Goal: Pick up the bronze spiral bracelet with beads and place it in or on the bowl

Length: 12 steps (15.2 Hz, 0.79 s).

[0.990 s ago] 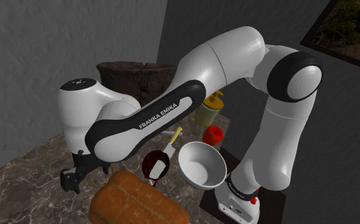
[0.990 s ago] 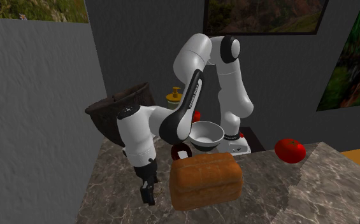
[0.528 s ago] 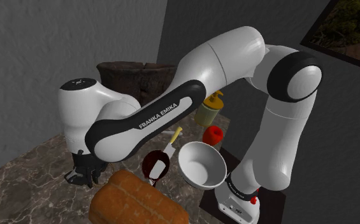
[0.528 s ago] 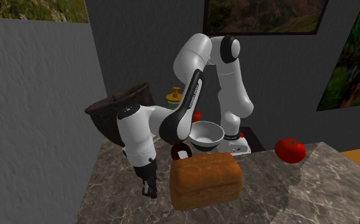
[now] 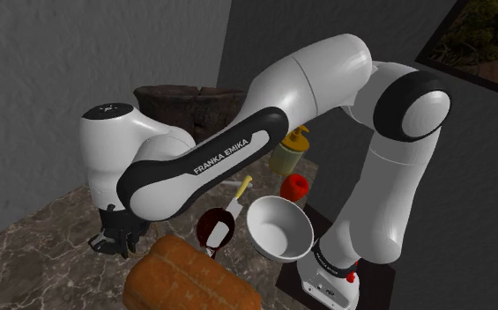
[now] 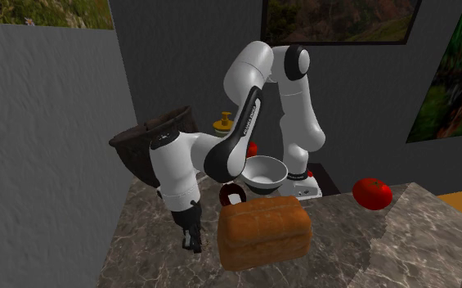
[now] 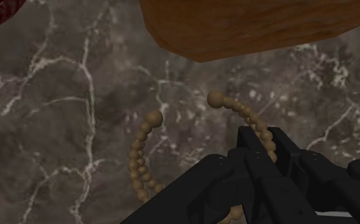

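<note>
Close above the marbled bench (image 5: 35, 251), beside the end of the bread loaf (image 5: 189, 280), the black end effector (image 5: 115, 239) is seen pointing downward. In the wrist view the end effector (image 7: 266, 141) is drawn narrow and is clamped on one strand of the bracelet (image 7: 134, 159). Its bronze beads are gripped between the fingertips (image 7: 247, 139). The rest of the spiral is spread over the marble just beside the loaf (image 7: 255, 25), with its two beaded ends curled toward each other. Whether the bracelet is clear of the bench cannot be told.

One second ago the fingers were held apart and reached lower toward the bench. By half a second ago they had been closed, and that closed grip is kept now. Since then the end effector (image 6: 192, 239) is raised slightly, and the arm's white elbow is carried a little higher in the shoulder view.

The white bowl (image 5: 282, 231) is left where it was, well apart from the bracelet, past the loaf (image 6: 263, 231) and near the stand.
</note>
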Each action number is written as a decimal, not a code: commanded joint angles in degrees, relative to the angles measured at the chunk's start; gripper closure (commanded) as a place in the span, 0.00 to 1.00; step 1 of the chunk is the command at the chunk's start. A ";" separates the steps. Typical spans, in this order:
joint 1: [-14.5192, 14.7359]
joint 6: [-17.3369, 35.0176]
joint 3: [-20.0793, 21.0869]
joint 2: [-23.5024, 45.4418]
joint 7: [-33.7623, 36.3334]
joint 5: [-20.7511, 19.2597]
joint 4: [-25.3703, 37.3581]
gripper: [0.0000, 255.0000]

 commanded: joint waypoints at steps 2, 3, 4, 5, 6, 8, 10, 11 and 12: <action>-0.34 -2.10 0.38 -1.37 -0.30 0.79 0.87 1.00; -0.44 -2.76 0.49 -1.82 -0.39 1.05 1.14 1.00; -0.55 -3.44 0.59 -2.25 -0.48 1.30 1.43 1.00; -0.64 -4.11 0.69 -2.68 -0.57 1.54 1.73 1.00; -0.74 -4.79 0.78 -3.09 -0.65 1.77 2.05 1.00; -0.91 -6.15 0.94 -3.89 -0.80 2.22 2.72 1.00; -1.07 -7.53 1.09 -4.65 -0.93 2.64 3.44 1.00; -1.15 -8.22 1.15 -5.01 -0.98 2.84 3.81 1.00; -1.22 -8.92 1.22 -5.37 -1.04 3.03 4.21 1.00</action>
